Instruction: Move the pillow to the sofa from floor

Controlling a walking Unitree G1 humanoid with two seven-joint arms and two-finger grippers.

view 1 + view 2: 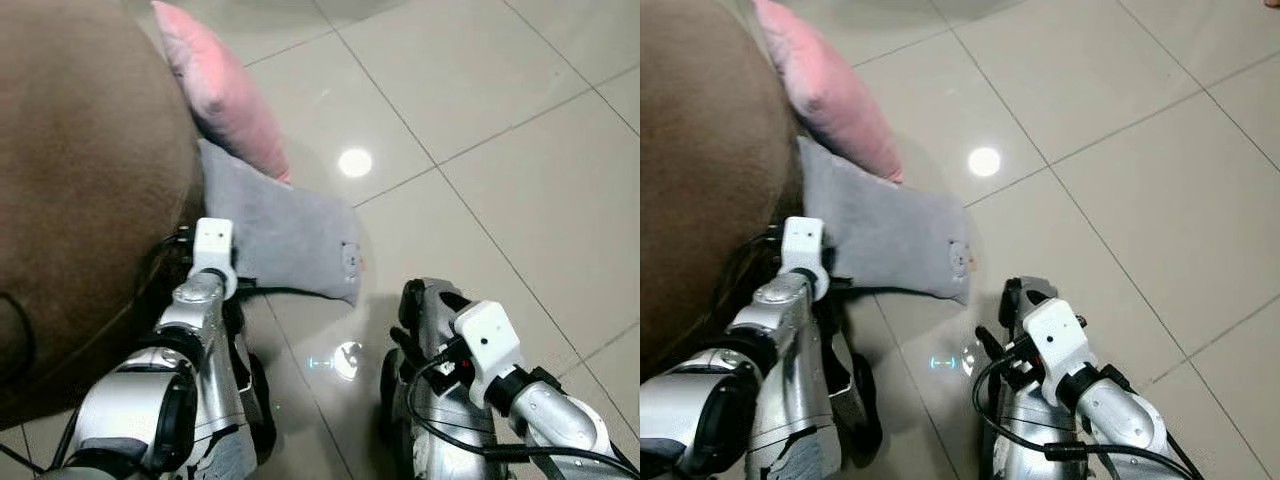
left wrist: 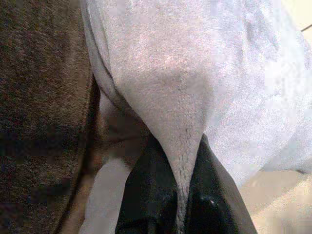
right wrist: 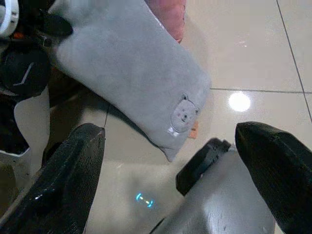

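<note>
Pinching one edge of the grey pillow point(image 1: 285, 235), the left gripper point(image 2: 181, 195) has its two black fingers point(image 2: 146, 195) closed tight on a fold of the soft cloth. That is the part of the job that looks done: the pillow has been grabbed. The rest is still to do. Most of the pillow lies on the tiled floor point(image 1: 480, 120), spread out past the fingertips, with its little bear patch point(image 3: 184, 113) at the far corner. It is not up on the brown sofa point(image 1: 80, 180) yet.

The sofa is just beside the closed fingers, on their outer side, so the lift should be a short one, I think. The arm must raise the pillow, swing it over the sofa and let go.

A pink pillow point(image 1: 215, 85) leans on the sofa too, farther out than the grey one and touching its far edge. It may need moving as well, but nothing holds it now.

The right gripper point(image 3: 170, 161) hangs low with its fingers point(image 3: 63, 180) spread wide apart and nothing between them. The grey pillow's bear corner lies out ahead of those open fingers, not touching them.

No boxes, baskets or bins are around, so nothing is inside anything.
</note>
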